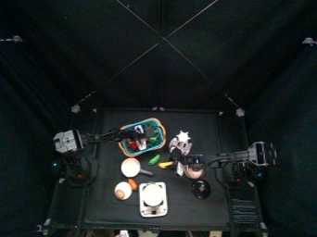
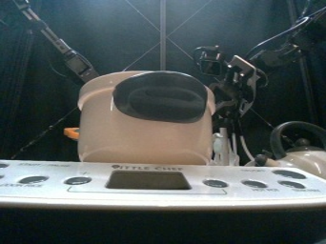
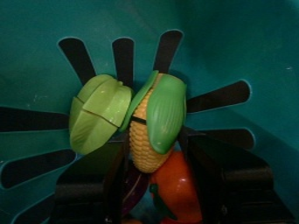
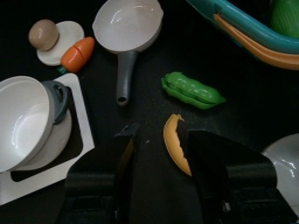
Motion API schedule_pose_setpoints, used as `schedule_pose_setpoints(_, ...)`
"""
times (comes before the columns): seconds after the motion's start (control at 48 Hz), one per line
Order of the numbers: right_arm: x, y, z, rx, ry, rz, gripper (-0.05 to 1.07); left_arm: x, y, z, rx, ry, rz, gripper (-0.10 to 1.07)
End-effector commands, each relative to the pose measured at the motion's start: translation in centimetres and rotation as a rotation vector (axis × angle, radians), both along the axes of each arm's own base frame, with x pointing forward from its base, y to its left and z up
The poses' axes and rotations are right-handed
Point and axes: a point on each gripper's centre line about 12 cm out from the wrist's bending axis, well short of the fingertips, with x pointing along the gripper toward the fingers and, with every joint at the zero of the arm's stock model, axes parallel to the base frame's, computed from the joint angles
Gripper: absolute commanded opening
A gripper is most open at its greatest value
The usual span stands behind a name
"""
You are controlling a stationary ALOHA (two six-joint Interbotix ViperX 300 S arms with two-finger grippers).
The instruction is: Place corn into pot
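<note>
Hovering left gripper [image 3: 149, 206] jaws wide over corn [image 3: 156, 122] | teal basket [image 3: 246, 44] | right gripper [image 4: 152, 171] apart

The corn [image 3: 149, 131], yellow in green husk, lies in the teal basket [image 3: 251, 44]; the pale pot [image 4: 26, 118] stands apart.

One teal basket [image 3: 246, 44] holds one corn [image 3: 149, 144], one green vegetable [image 3: 100, 109] and one orange piece [image 3: 177, 188].
</note>
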Motion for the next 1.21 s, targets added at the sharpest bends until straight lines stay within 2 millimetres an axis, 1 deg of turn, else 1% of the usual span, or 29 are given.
schedule_pose_setpoints(0.0,0.5,0.0,1.2,-0.001,-0.043,0.001,0.77,0.2,0.1,2.4,0.025,-0.056,0.001,0.58)
schedule_pose_setpoints(0.188,0.5,0.1,1.2,-0.002,-0.043,0.003,0.77,-0.3,-0.1,4.9,0.046,-0.102,0.002,0.57)
schedule_pose_setpoints(0.312,0.4,0.1,1.2,-0.002,-0.041,0.005,0.77,-1.1,-0.7,5.8,0.049,-0.109,-0.004,0.57)
schedule_pose_setpoints(0.375,0.3,0.1,1.4,-0.002,-0.044,0.004,0.77,-1.7,-1.0,6.8,0.062,-0.135,-0.005,0.57)
schedule_pose_setpoints(0.5,0.1,-0.1,1.6,-0.003,-0.050,-0.002,0.77,-2.2,-2.7,8.8,0.093,-0.194,-0.048,0.57)
schedule_pose_setpoints(0.604,0.1,-0.1,1.6,-0.003,-0.050,-0.002,0.77,-3.4,-4.2,10.5,0.112,-0.239,-0.075,0.57)
schedule_pose_setpoints(0.688,0.0,-0.1,1.5,-0.002,-0.043,-0.003,0.77,-4.2,-6.6,11.5,0.120,-0.271,-0.136,0.57)
schedule_pose_setpoints(0.833,-0.1,-0.1,1.5,-0.002,-0.040,-0.004,0.77,-5.6,-12.3,12.0,0.119,-0.349,-0.294,0.56)
schedule_pose_setpoints(0.938,0.0,-0.1,1.5,-0.002,-0.041,-0.005,0.77,-6.2,-16.0,11.8,0.069,-0.426,-0.381,0.56)
schedule_pose_setpoints(1.021,0.0,-0.1,1.6,-0.002,-0.043,-0.005,0.77,-6.5,-18.1,12.0,0.027,-0.497,-0.419,0.56)
schedule_pose_setpoints(1.104,-0.1,-0.1,1.4,0.000,-0.037,-0.006,0.77,-6.6,-19.5,12.2,0.006,-0.558,-0.444,0.56)
schedule_pose_setpoints(1.188,-0.1,-0.1,1.4,0.003,-0.039,-0.009,0.77,-6.7,-20.7,11.9,-0.021,-0.596,-0.465,0.56)
